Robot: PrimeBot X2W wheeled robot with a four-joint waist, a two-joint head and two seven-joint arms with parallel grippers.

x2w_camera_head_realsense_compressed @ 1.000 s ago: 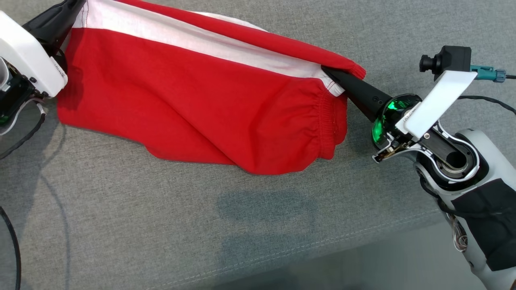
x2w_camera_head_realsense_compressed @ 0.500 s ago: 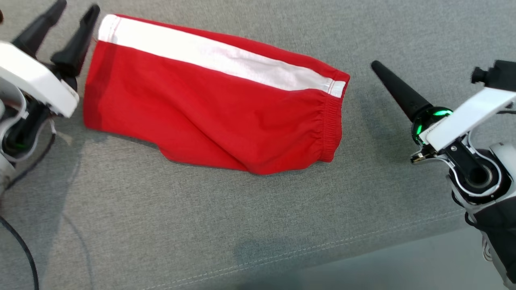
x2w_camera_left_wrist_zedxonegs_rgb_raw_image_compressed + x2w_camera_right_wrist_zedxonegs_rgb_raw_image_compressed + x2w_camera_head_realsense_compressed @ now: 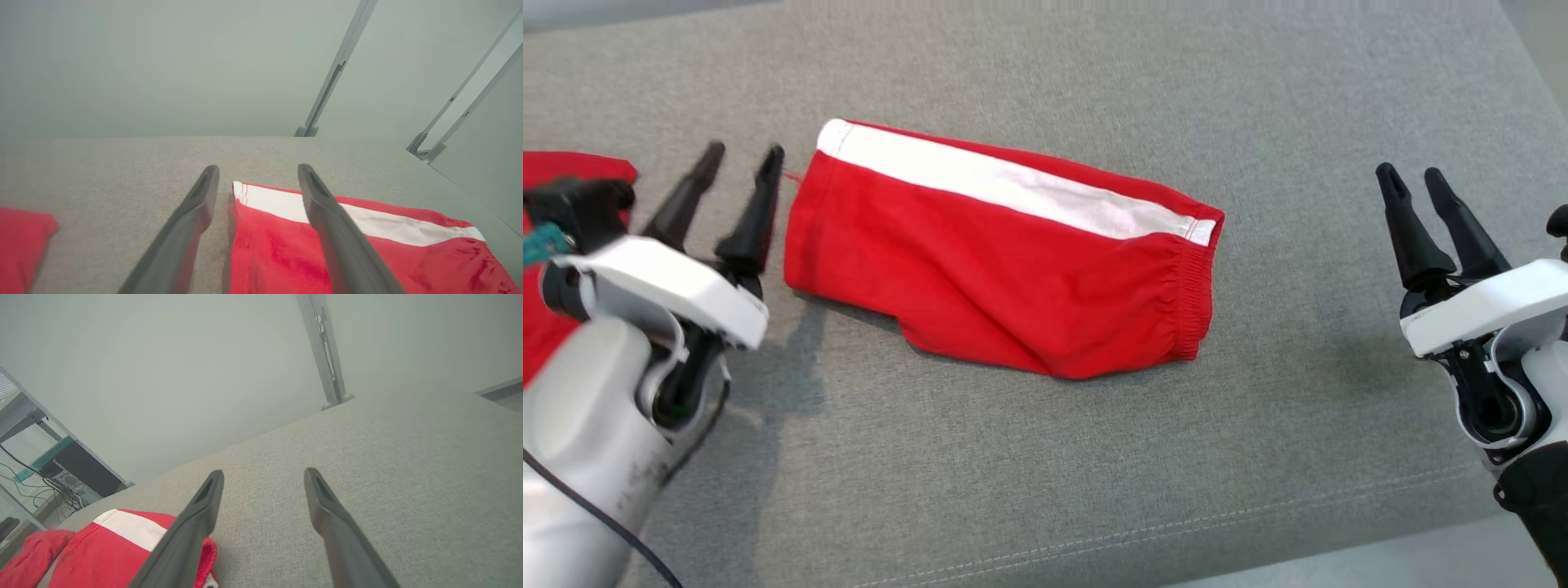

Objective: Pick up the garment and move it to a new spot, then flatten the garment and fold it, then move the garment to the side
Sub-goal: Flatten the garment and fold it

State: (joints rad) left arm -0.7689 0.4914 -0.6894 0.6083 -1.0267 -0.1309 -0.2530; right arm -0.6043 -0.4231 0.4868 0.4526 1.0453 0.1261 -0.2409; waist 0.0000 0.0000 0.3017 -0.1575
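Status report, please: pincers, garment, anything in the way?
Left pincer open, empty, at left end of garment. Right pincer open, empty, off its right end. Lying on grey cushion. Second red cloth far left.

The garment [image 3: 1013, 278] is soft, matt cloth, puckered where elastic gathers it; the worktop [image 3: 1094, 474] wears coarse, matt grey woven fabric.

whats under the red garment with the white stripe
The red fabric garment with a white stripe lies flat on the grey woven upholstered surface, which shows all round it. Whatever sits directly beneath is covered; only a thin red thread-like bit pokes out at its left edge.
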